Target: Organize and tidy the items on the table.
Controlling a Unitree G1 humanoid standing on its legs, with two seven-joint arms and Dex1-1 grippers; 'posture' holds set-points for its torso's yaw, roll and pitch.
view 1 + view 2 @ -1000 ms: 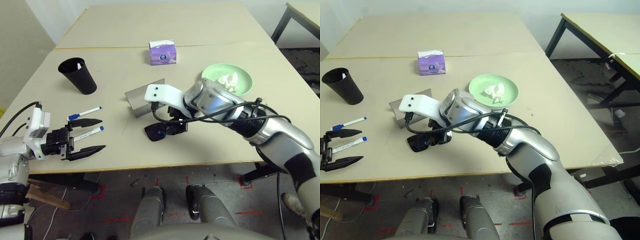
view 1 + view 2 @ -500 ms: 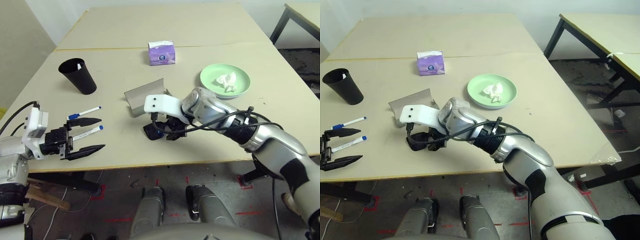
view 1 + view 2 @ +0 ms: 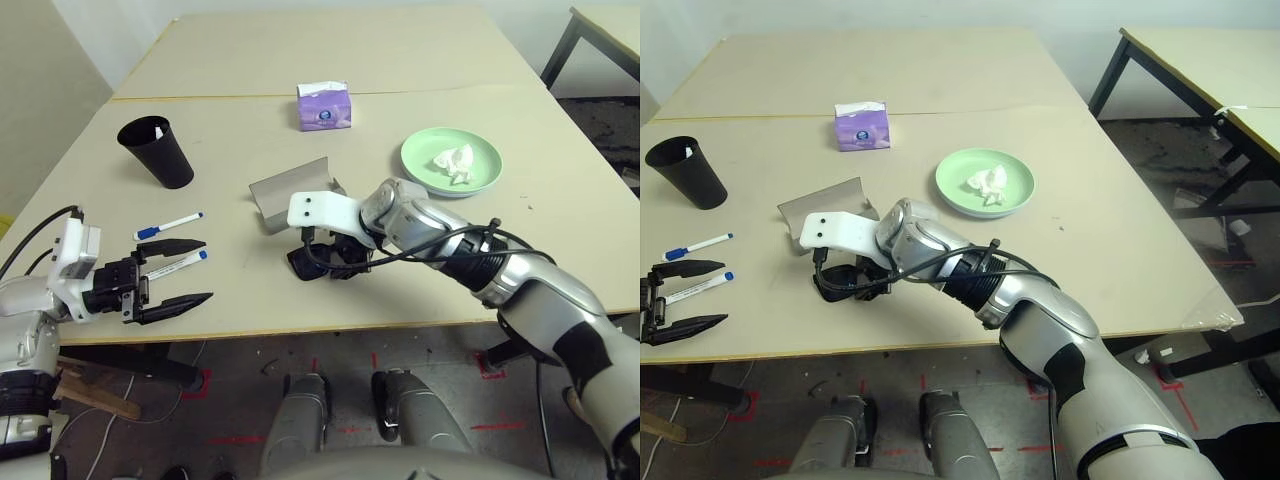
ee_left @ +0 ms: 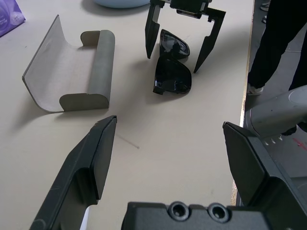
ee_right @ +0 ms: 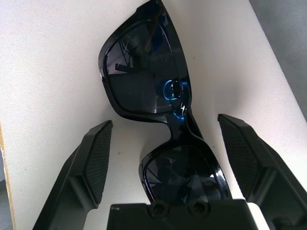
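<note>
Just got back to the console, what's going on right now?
The right claw is down at the table with its fingers open on either side of the black sunglasses, which lie flat on the table beside the open grey glasses case. Nothing is gripped yet. The left claw is open near the two markers, holding nothing.

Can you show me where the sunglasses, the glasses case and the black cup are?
sunglasses [image 5: 144,81], right wrist view, on one lens.
glasses case [image 4: 62,76], left wrist view, on its inner lining.
black cup [image 3: 160,155], left eye view, on its side.
</note>
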